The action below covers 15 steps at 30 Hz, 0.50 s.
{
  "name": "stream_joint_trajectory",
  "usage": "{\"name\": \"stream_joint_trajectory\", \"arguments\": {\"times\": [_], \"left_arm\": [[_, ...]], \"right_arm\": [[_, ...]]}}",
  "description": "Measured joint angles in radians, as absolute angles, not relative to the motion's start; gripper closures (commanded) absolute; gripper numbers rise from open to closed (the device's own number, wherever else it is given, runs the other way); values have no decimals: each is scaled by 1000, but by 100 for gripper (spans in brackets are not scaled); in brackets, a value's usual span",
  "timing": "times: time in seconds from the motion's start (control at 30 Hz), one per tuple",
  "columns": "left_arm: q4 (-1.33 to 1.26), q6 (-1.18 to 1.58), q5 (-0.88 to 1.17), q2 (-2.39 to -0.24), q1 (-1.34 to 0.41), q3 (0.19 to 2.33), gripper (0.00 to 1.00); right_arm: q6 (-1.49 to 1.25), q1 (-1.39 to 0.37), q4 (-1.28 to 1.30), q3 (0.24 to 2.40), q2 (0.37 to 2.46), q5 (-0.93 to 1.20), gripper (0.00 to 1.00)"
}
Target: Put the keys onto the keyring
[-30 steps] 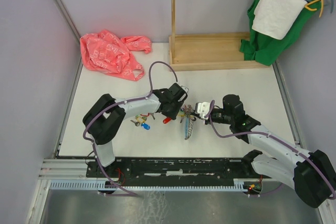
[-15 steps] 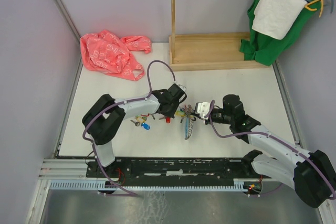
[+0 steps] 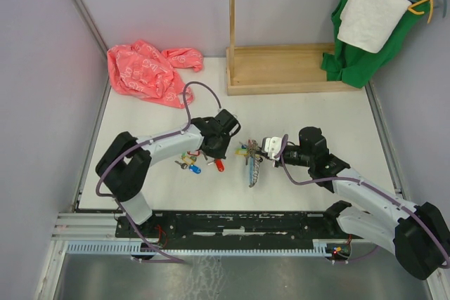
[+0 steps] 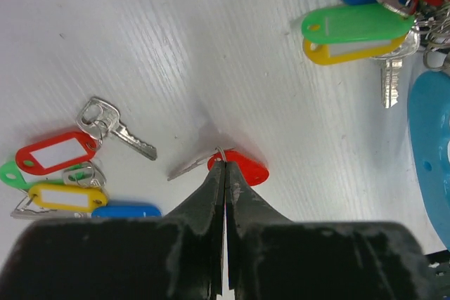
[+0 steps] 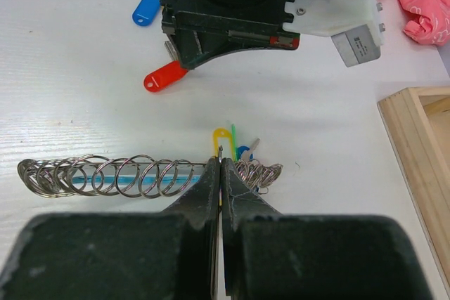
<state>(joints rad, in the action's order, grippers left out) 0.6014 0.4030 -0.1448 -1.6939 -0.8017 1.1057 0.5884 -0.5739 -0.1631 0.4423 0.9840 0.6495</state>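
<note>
My left end effector (image 4: 223, 165) is pinched fully together, and its tips have caught the small split ring (image 4: 220, 151) of the red-tagged key (image 4: 242, 168). I hold it by that thin wire alone, so the grip looks slight. My right end effector (image 5: 220, 166) is likewise closed tight, clamped on the wire of the keyring (image 5: 126, 177), which hangs in the air from my right fingertips. To do this step well, I judge that I should lift the key slowly without slackening the pinch, letting tag and blade hang free. Then I carry it across toward my right end effector, which must hold the keyring steady and present an open turn of wire. The danger is the little ring twisting or slipping out of my tips. The key's long axis runs crosswise just beyond my left fingertips: the red tag points right and the blade points left. The keyring's long axis also lies crosswise to my right fingers, its coil stretching left of them and the hung keys (image 5: 249, 166) bunched just to their right. The loose keys (image 4: 63, 173) wait to the left of my left end effector.
</note>
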Motion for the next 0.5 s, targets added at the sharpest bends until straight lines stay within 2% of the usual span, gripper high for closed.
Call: {"name": "stream_joint_trajectory", "arguments": {"times": [0.27,0.5], "left_arm": [[702,434,-50,-1702,-718,1134,94],[699,434,-2,-1808,-622,1220,89]], "right_arm": [[588,-574,-163,441,982,649,99],[588,-574,-163,440,982,650,99]]}}
